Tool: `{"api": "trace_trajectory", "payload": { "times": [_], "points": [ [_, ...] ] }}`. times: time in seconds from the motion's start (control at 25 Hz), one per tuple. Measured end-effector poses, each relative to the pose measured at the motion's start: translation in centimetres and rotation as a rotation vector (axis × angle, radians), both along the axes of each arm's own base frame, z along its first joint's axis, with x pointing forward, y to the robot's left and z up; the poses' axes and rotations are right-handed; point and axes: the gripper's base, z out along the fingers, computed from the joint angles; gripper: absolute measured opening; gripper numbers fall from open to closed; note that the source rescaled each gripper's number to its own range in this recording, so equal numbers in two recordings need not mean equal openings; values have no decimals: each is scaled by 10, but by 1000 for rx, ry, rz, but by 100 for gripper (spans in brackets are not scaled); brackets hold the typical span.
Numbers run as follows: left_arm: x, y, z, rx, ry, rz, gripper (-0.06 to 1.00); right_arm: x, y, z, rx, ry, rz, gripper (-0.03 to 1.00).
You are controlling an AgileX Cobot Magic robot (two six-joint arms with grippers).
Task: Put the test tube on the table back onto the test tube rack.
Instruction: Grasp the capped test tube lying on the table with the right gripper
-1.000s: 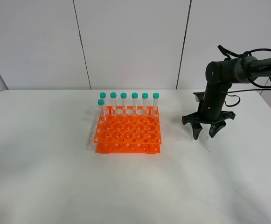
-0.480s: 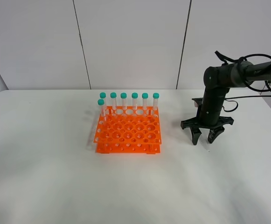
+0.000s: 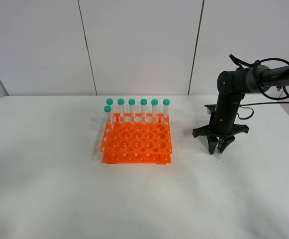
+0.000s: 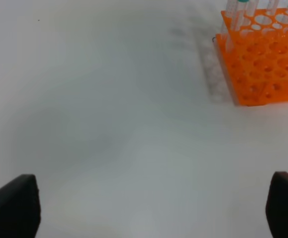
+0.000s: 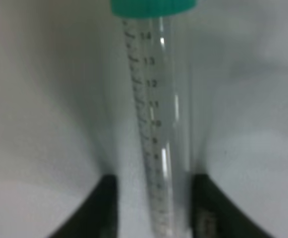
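Exterior high view: the right gripper stands low over the white table, well to the right of the orange test tube rack, its black fingers pointing down and drawn near each other. From this camera the test tube is hidden beneath the gripper. The rack holds 7 teal-capped tubes upright: 6 along its far row and 1 in the next row at the left end; its other holes stand empty.

Right wrist view: the test tube lies flat on the table between the 2 dark fingers, its teal cap away from the gripper and its printed graduations showing. One finger sits against the tube's side; a thin strip of table seems to show at the other, so whether the jaws fully clamp it cannot be told.

Left wrist view: the left gripper hangs with jaws spread wide and holding nothing above bare table, with the rack's corner in sight.
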Motion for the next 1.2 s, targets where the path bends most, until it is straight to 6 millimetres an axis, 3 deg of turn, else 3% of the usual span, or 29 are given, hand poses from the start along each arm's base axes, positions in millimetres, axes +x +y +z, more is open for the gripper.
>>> {"api": "trace_trajectory", "payload": {
  "times": [0.04,0.08,0.64,0.76,0.96,1.2],
  "points": [
    [0,0,0,0,0,0,100,0,0,0,0,0,0,7],
    [0,0,0,0,0,0,100,0,0,0,0,0,0,0],
    [0,0,0,0,0,0,100,4,-2,8,-26,2,45,0],
    [0,0,0,0,0,0,100,14,-1,30,-26,-43,46,0],
    [0,0,0,0,0,0,100,32,3,89,8,-198,42,0],
    [0,0,0,0,0,0,100,42,29,154,246,-375,30,0]
  ]
}}
